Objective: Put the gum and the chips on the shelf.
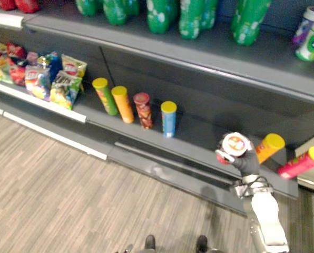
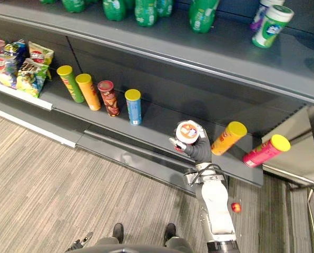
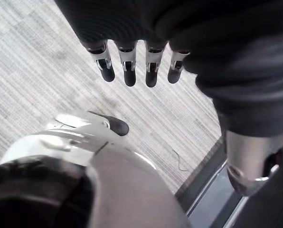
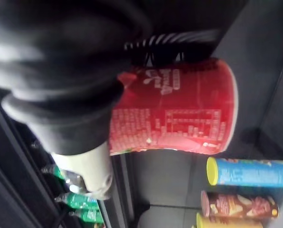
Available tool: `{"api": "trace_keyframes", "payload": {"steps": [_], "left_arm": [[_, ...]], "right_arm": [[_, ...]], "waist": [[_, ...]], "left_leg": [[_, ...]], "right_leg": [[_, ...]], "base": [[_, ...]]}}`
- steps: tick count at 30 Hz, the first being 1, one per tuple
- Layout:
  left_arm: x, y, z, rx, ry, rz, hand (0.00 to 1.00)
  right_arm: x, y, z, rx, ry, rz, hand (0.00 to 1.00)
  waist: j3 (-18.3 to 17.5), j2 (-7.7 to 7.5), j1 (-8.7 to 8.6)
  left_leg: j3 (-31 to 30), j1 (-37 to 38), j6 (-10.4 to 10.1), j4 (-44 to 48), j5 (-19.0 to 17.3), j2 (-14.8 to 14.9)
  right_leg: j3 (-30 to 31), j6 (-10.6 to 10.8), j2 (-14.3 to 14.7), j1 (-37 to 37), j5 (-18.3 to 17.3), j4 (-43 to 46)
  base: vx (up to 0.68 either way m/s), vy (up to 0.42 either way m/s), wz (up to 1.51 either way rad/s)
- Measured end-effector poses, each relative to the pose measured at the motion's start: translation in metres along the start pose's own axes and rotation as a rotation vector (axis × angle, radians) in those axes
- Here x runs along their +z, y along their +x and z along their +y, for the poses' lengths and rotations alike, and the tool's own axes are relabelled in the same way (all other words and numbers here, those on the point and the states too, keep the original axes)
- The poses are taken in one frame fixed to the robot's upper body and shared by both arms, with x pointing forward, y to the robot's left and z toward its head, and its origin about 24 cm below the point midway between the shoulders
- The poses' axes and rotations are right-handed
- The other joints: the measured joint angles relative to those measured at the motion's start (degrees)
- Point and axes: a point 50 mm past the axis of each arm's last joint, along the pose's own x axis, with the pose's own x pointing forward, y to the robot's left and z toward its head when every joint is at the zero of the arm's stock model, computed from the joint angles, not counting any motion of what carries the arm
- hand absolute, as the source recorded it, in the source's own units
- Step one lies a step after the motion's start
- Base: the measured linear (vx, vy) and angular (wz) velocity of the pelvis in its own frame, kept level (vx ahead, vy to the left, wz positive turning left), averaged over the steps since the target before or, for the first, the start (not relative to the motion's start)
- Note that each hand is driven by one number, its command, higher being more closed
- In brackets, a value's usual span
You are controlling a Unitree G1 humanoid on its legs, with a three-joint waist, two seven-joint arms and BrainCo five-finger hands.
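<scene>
The right hand, low in the middle of the picture, has its fingers curled round a short red can of chips. The can's white lid faces up, so it stands about upright. It is at the front edge of the low shelf, in the gap between the blue can and the orange can. The shelf lies straight ahead of this hand.

The left hand hangs over the floor with loose, straight fingers and holds nothing.

On the top shelf, at the upper right, stand white and green tubs. I think they are gum.

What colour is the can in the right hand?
The can is red; right wrist view shows it best.
</scene>
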Motion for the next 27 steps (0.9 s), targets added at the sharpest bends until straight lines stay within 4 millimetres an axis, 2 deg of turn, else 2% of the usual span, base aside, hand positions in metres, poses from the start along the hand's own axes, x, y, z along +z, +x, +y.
{"api": "trace_keyframes", "payload": {"steps": [6,8,14,19,27], "left_arm": [[0.003,0.001,0.001,0.011,0.018,-0.005,0.0],[0.003,0.001,0.001,0.011,0.018,-0.004,0.0],[0.001,0.001,0.0,0.009,0.026,0.008,0.0],[0.001,0.001,0.001,0.012,0.04,0.012,0.0],[-0.002,0.0,0.003,0.018,0.04,0.022,0.0]], "right_arm": [[0.007,0.001,-0.029,-0.158,-0.046,-0.029,1.0],[0.011,0.005,-0.034,-0.178,-0.056,-0.051,1.0],[0.03,0.013,-0.053,-0.223,-0.114,-0.127,1.0],[0.052,0.014,-0.068,-0.27,-0.152,-0.215,1.0],[0.093,0.007,-0.086,-0.302,-0.205,-0.366,1.0]], "waist": [[-0.23,0.23,-0.63],[-0.73,0.23,-1.31],[-2.05,-0.14,-1.6],[-2.34,-0.33,-2.79],[-2.92,-0.5,-3.34]], "left_leg": [[3.67,1.24,0.26,-1.18,0.13,-0.42],[3.98,1.4,0.23,-1.24,0.11,-0.43],[6.22,2.01,0.23,-1.27,0.12,-0.39],[7.04,2.37,0.3,-1.28,-0.03,-0.38],[10.53,3.97,0.15,-1.62,-0.31,0.04]], "right_leg": [[3.36,0.53,0.03,-0.27,1.51,-1.62],[3.93,0.15,0.13,-0.72,2.05,-1.6],[5.56,0.11,0.38,-0.96,2.43,-1.9],[6.77,0.07,0.56,-1.08,2.99,-2.1],[10.08,0.03,1.41,-1.2,3.86,-3.0]], "base": [[-0.02,0.019,-0.28],[0.04,0.001,-0.19],[0.04,-0.005,-0.14],[-0.03,-0.012,-0.09],[-0.06,-0.023,-0.24]]}}
